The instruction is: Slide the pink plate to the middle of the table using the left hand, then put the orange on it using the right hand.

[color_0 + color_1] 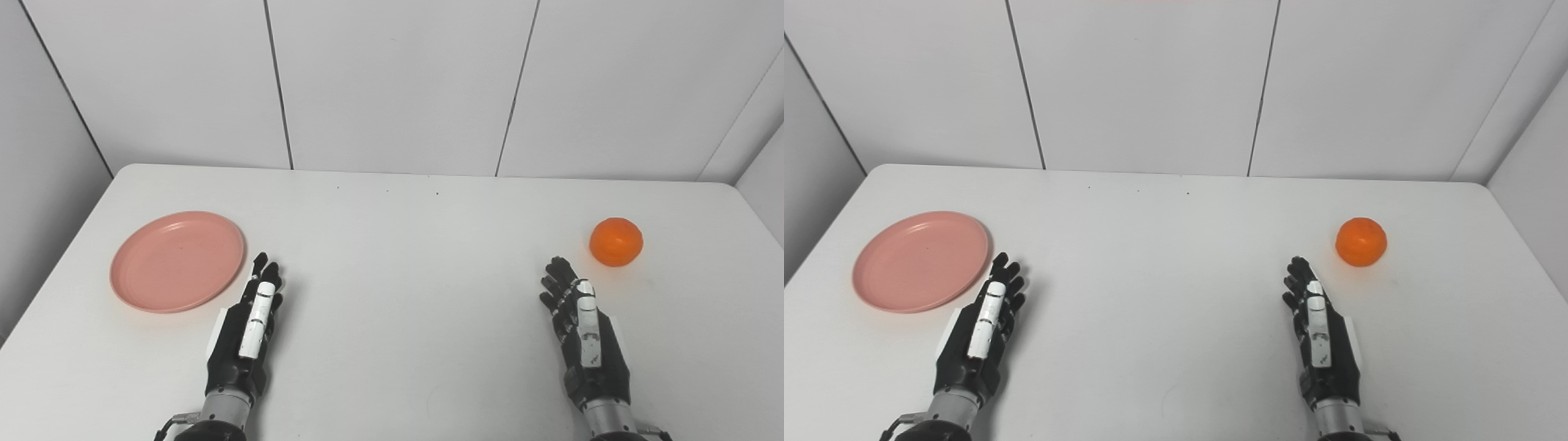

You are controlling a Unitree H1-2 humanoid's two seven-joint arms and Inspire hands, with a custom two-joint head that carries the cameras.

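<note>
While both hands wait low over the near edge, the pink plate sits flat on the left side of the white worktop, well away from the middle. It's round and shallow, a soft salmon pink with a raised rim and a smooth matte face, and there is nothing on it, just bare pink surface. Over on the right side, well apart from the plate, there's the orange, a bright, slightly dimpled ball resting directly on the worktop and casting a faint shadow beneath it.

Now the left hand: black with a white strip along the top, held edge-on, fingers stretched straight forward and lying side by side, holding nothing. Its fingertips reach just beside the plate's near right rim, close but not touching it. The right hand mirrors it, also edge-on, fingers extended and empty, with its tips near the orange, a clear gap between them.

Behind it all, pale wall panels with dark seams rise from the far edge of the worktop, and a few tiny dark specks dot the surface near that back edge.
</note>
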